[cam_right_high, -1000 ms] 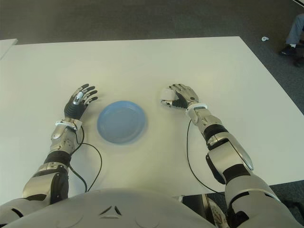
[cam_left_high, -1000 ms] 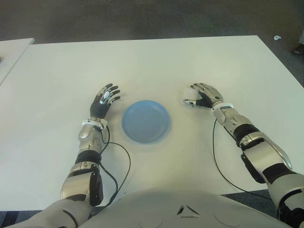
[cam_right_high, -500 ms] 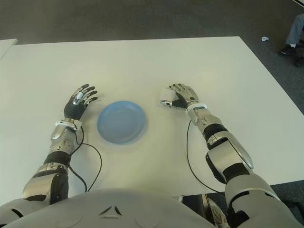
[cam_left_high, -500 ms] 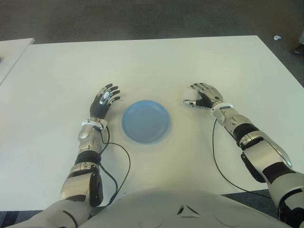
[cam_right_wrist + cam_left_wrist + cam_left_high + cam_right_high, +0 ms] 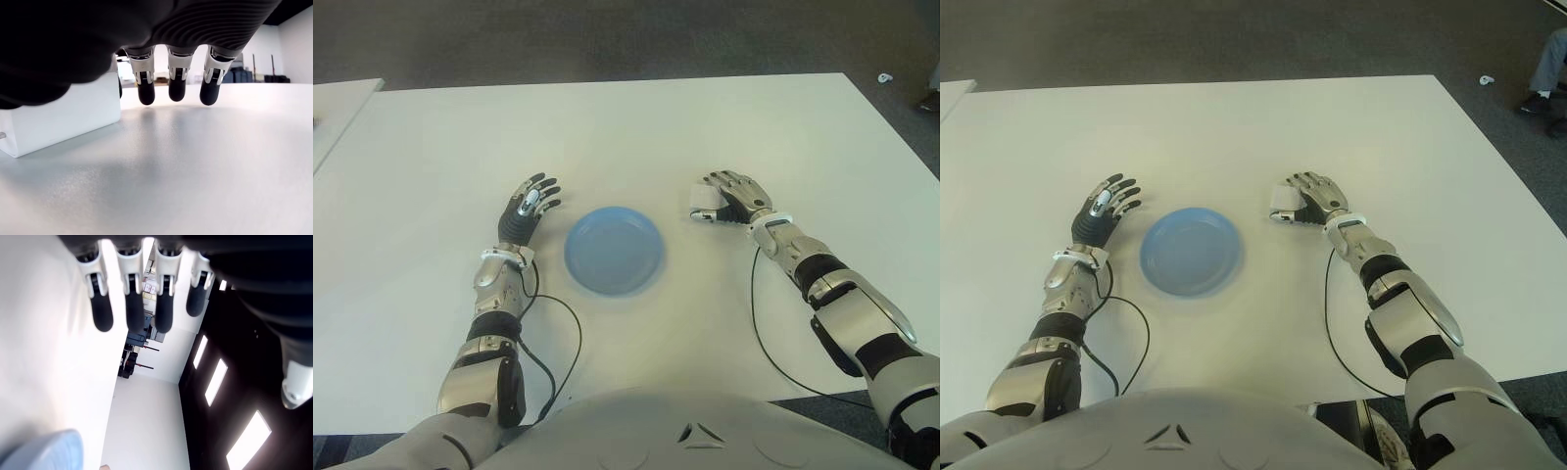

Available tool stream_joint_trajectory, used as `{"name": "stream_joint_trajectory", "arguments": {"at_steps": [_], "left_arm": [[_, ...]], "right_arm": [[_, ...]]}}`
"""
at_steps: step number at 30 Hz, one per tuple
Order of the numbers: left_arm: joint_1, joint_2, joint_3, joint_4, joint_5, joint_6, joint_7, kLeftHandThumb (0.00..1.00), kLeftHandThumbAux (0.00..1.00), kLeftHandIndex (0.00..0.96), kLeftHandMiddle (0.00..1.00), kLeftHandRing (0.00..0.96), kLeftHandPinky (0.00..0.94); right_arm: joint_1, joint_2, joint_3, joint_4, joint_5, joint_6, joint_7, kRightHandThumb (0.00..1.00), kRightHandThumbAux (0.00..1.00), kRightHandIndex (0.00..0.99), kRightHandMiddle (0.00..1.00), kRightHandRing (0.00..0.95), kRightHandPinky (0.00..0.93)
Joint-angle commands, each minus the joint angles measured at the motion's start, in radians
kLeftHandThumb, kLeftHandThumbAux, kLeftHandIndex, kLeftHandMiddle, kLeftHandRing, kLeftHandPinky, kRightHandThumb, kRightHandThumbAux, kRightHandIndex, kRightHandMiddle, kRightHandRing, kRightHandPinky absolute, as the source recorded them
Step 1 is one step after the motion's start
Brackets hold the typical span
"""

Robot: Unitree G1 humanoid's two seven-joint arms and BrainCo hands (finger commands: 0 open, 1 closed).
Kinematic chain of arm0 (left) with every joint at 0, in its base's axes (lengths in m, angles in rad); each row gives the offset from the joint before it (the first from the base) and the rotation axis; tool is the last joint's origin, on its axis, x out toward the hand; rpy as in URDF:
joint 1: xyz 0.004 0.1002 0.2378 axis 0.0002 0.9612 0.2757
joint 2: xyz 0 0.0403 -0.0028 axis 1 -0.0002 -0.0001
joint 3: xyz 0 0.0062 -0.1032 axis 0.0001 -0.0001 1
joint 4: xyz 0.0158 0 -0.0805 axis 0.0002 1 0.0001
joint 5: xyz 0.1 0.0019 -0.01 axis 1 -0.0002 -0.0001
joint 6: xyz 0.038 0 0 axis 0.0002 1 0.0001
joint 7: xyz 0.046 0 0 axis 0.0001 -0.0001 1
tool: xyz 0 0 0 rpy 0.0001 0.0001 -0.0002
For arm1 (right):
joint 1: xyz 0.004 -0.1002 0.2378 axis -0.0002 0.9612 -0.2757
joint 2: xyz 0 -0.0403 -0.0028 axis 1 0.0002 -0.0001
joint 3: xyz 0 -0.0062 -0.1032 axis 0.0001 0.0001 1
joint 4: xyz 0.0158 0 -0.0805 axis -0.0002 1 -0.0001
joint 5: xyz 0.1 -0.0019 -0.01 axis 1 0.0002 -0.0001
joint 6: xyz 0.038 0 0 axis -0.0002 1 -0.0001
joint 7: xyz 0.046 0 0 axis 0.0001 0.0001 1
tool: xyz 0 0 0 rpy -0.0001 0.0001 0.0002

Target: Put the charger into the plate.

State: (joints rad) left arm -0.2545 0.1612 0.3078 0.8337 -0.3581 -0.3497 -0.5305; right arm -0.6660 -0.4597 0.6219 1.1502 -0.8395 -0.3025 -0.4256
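A: The charger (image 5: 703, 201) is a small white block, stiff and probably light; it sits on the table (image 5: 705, 127) against the thumb side of the right hand (image 5: 732, 199), fingers relaxed, not gripping. Take its flat sides.

B: Since before, the hand shifted slightly; plate (image 5: 614, 250) beyond, left hand (image 5: 529, 206) still spread.

A white tabletop (image 5: 636, 127) stands on dark grey carpet floor (image 5: 607, 39); a second white table (image 5: 337, 103) adjoins its left.
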Motion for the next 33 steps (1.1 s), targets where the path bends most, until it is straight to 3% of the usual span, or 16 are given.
{"name": "stream_joint_trajectory", "arguments": {"at_steps": [1, 22, 33], "left_arm": [[0.049, -0.017, -0.003, 0.025, 0.006, 0.044, 0.014, 0.011, 0.522, 0.202, 0.248, 0.263, 0.288], [0.067, -0.034, -0.015, -0.009, 0.019, 0.031, 0.030, 0.009, 0.510, 0.201, 0.243, 0.259, 0.291], [0.071, -0.040, -0.016, -0.018, 0.010, 0.040, 0.025, 0.008, 0.501, 0.197, 0.236, 0.252, 0.278]], "right_arm": [[0.020, -0.018, 0.023, 0.002, -0.020, -0.013, 0.008, 0.326, 0.140, 0.000, 0.000, 0.000, 0.000], [0.015, -0.099, 0.087, -0.076, -0.060, -0.096, 0.103, 0.279, 0.131, 0.000, 0.000, 0.000, 0.000], [0.020, -0.128, 0.088, -0.114, -0.055, -0.143, 0.159, 0.267, 0.130, 0.000, 0.000, 0.000, 0.000]]}}
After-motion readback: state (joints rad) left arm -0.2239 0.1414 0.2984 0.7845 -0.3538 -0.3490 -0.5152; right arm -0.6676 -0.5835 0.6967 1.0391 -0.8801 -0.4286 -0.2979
